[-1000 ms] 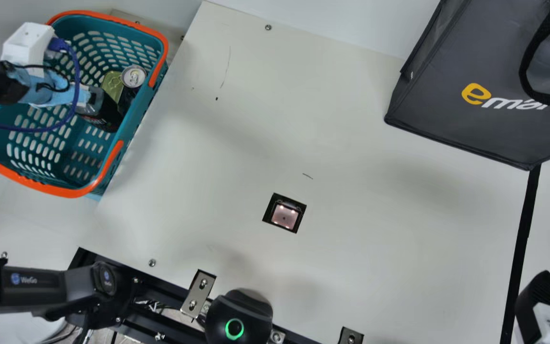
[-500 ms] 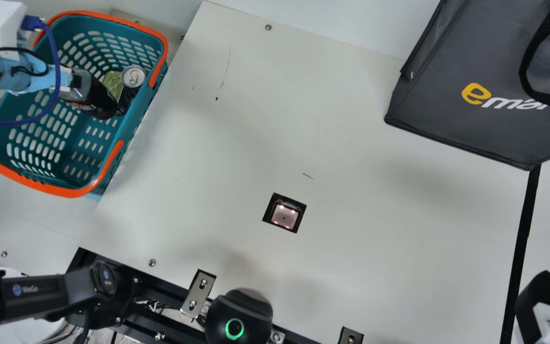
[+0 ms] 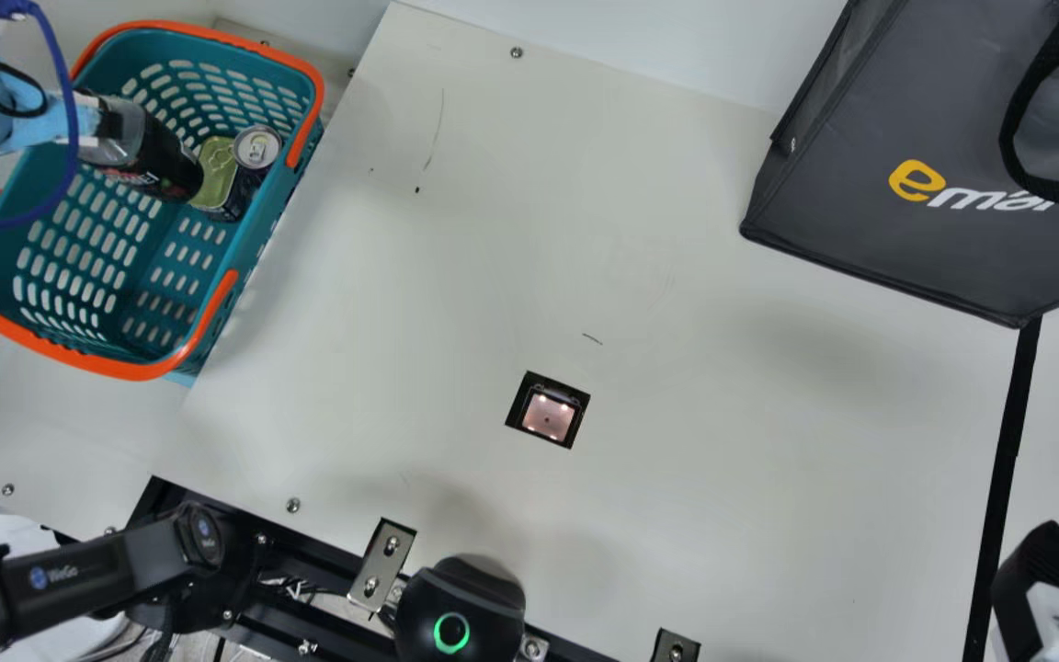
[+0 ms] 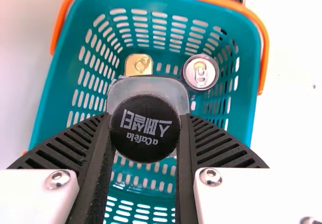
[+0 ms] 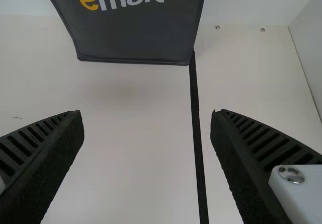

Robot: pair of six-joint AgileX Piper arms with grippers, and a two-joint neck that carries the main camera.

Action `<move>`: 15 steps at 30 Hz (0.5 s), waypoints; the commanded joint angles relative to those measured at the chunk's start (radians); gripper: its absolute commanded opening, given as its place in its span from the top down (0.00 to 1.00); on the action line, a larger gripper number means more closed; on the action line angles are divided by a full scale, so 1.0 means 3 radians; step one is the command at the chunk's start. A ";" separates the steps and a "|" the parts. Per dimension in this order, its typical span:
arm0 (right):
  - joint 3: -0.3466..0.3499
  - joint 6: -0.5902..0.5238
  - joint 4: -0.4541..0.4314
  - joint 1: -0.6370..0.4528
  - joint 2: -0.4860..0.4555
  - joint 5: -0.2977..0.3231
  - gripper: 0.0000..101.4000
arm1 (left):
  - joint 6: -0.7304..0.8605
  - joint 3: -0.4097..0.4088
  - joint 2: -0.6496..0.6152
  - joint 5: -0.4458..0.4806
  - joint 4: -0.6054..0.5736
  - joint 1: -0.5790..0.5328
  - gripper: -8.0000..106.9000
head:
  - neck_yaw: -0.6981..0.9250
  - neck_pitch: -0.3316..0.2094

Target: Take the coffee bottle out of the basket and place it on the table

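one black-capped dark bottle (image 3: 157, 161), one teal plastic basket (image 3: 260, 237), one rectangular gold tin (image 3: 216, 172), one round silver-topped can (image 3: 256, 147), one dark grey bag (image 3: 860, 221).

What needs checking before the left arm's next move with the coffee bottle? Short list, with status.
1. Left hand closed on the coffee bottle, at its top end: ok.
2. Bottle out sideways past the basket rim: not ok, its base lies within the basket's outline.
3. Base high enough to clear the rim: cannot tell.
4. Base free of the tin: cannot tell, they look very close in the main view.
5. Blue cable free of the basket: cannot tell, it crosses in front of it.
6. Right hand away from the basket: ok, at the main view's right edge.
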 commanded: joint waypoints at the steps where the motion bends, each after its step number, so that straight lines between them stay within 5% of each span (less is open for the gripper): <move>1: 0.0000 0.0000 0.0000 0.0000 0.0000 0.0000 0.10 | -0.0035 -0.0046 -0.0026 0.0050 0.0002 -0.0004 0.84 | 0.0008 -0.0086; 15: 0.0000 0.0000 0.0000 0.0000 0.0000 -0.0003 0.10 | -0.0328 -0.0355 -0.0234 0.0389 0.0090 -0.0085 0.84 | 0.0008 -0.0086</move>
